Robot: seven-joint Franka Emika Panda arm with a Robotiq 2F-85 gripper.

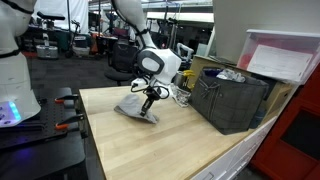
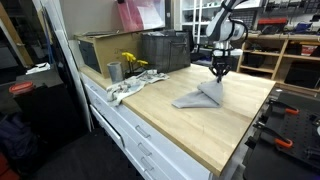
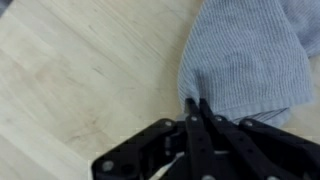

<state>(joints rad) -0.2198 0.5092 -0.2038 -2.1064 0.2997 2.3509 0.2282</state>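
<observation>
Cloth: the grey cloth (image 3: 250, 60) lies on the table, one edge caught between the fingertips. In the wrist view the rest of it spreads away beyond them.
Cloth shape: in both exterior views (image 1: 137, 109) (image 2: 200, 96) it rises in a small peak to the fingers, and the remainder lies flat on the wood.
Fingers: the fingers (image 3: 203, 125) are clenched together on the cloth's edge, with no gap showing.
Gripper: the gripper (image 1: 148, 100) (image 2: 218, 76) (image 3: 195, 105) points down, right above the raised corner.
Table: the pale wooden table (image 1: 150, 145) (image 2: 190, 125) is directly beneath the fingers.
Crate: a dark crate (image 1: 235, 100) (image 2: 165, 50) stands well apart from the fingers.
Cup: in an exterior view, a metal cup (image 2: 114, 71) stands far from the fingers, beyond the crate.
Rag: a pale rag (image 2: 125, 90) lies just beside the cup, equally far off.
</observation>
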